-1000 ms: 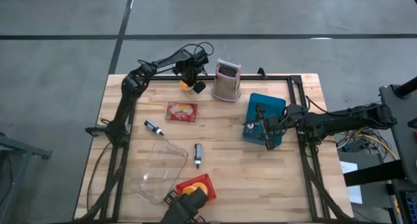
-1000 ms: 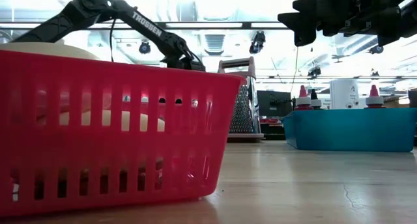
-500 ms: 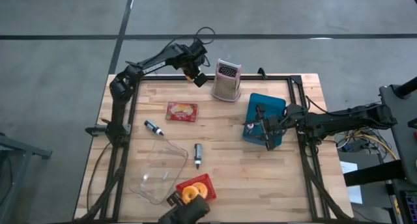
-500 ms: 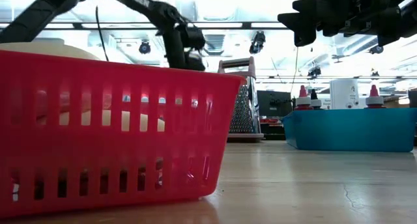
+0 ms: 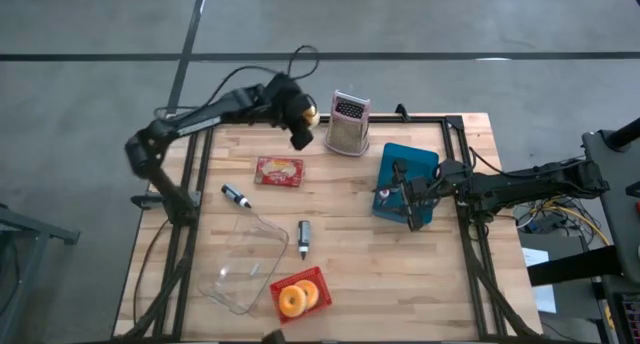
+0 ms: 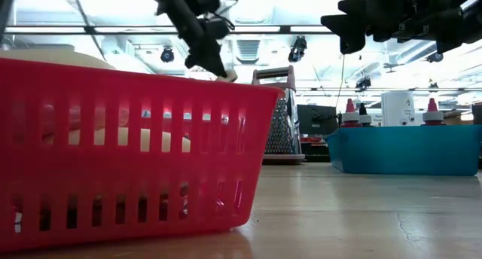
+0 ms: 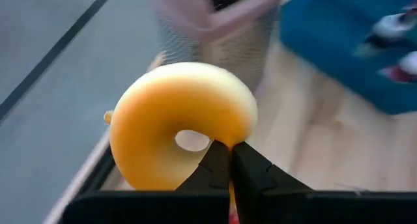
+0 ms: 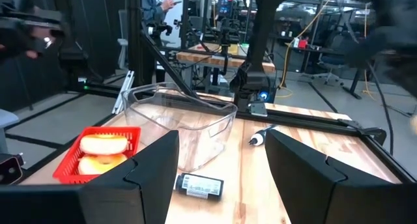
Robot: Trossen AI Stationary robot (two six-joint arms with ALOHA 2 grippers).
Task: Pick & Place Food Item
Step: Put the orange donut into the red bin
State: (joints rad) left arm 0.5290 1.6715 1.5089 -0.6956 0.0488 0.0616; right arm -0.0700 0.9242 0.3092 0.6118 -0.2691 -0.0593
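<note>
Setting: wooden desk (image 5: pixel 350 264) on grey floor, black frame rails along its edges.
Left pincer (image 5: pixel 302 127): at 12 o'clock of the desk, raised clear of the wood, clamped on a donut (image 7: pixel 179 142); fingertips pinched through the ring's hole and rim, probably so the soft ring could not slip in transit.
Donut: aloft just beside the grater (image 5: pixel 347 123), off the desk surface.
Red basket (image 5: pixel 300 295): at 6 o'clock, two donuts already inside; likely the drop spot, well apart from the carried one.
Right pincer (image 5: pixel 413 202): parked over the blue bin (image 5: pixel 404 182) at 3 o'clock, fingers spread wide, gripping nothing.
Other items: clear tub (image 5: pixel 243 259), red packet (image 5: pixel 279 171), two markers lying between them.
Change since a second ago: left arm swung outward and lifted; donut up from the desk's far edge; dark shape near the basket gone.
</note>
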